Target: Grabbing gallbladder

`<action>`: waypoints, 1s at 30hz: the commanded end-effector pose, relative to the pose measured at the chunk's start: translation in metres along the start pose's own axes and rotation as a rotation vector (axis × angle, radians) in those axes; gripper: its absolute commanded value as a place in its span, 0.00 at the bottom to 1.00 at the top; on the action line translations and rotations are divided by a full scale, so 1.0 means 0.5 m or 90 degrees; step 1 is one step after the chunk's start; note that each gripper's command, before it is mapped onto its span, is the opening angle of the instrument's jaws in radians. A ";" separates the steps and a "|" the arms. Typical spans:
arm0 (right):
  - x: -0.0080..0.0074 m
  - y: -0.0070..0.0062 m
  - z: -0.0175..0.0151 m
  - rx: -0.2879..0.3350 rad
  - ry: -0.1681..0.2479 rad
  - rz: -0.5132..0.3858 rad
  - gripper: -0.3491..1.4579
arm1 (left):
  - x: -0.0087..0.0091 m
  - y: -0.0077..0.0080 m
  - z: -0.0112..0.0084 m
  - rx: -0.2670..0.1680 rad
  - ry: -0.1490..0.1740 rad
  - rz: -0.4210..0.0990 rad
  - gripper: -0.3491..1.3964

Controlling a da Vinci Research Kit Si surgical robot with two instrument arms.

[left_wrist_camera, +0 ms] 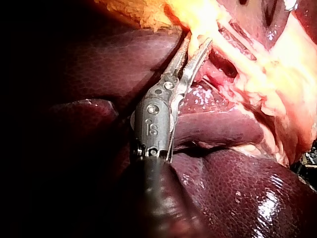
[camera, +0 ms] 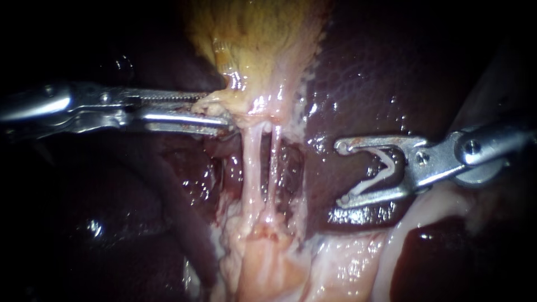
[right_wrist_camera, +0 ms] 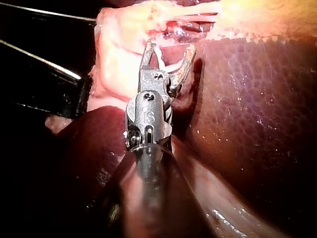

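Observation:
The yellowish gallbladder [camera: 257, 39] hangs at the top centre, against the dark liver [camera: 369, 72]. My left instrument [camera: 219, 112] comes in level from the left, its jaws parted around the gallbladder's lower edge. In the left wrist view its jaws [left_wrist_camera: 198, 42] stand open at the same yellow tissue [left_wrist_camera: 148, 15]. Below the gallbladder, two thin pale tubes [camera: 253, 162] [camera: 274, 168] run downwards side by side. My right instrument [camera: 342, 174] lies to their right over the liver. Its jaws stand wide apart and hold a white clip [camera: 383, 168], also seen in the right wrist view [right_wrist_camera: 163, 62], clear of the tubes.
Pale pink fatty tissue [camera: 268, 263] spreads below the tubes and runs off to the lower right. Dark liver lobes [left_wrist_camera: 237, 188] lie under and beside my left instrument's shaft. Liver [right_wrist_camera: 257, 109] also lies alongside my right instrument.

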 end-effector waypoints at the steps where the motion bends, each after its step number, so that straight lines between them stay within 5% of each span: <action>1: 0.0000 0.0000 0.0000 0.000 0.000 0.000 0.47 | 0.0001 0.0000 -0.0003 -0.001 -0.003 0.001 0.11; 3: 0.0000 0.0000 0.0000 0.000 0.000 0.000 0.47 | 0.0000 -0.0001 -0.0006 -0.001 -0.006 -0.006 0.00; 16: 0.0000 0.0000 0.0000 0.000 0.000 0.000 0.47 | 0.0026 0.0027 -0.0045 -0.002 -0.031 -0.047 0.00; 23: -0.0002 0.0002 0.0000 0.000 0.000 0.000 0.47 | 0.0105 0.0063 -0.0103 -0.005 -0.034 -0.060 0.00; 30: -0.0002 0.0002 0.0000 0.000 0.000 0.000 0.47 | 0.0164 0.0055 -0.0177 -0.001 -0.021 -0.076 0.00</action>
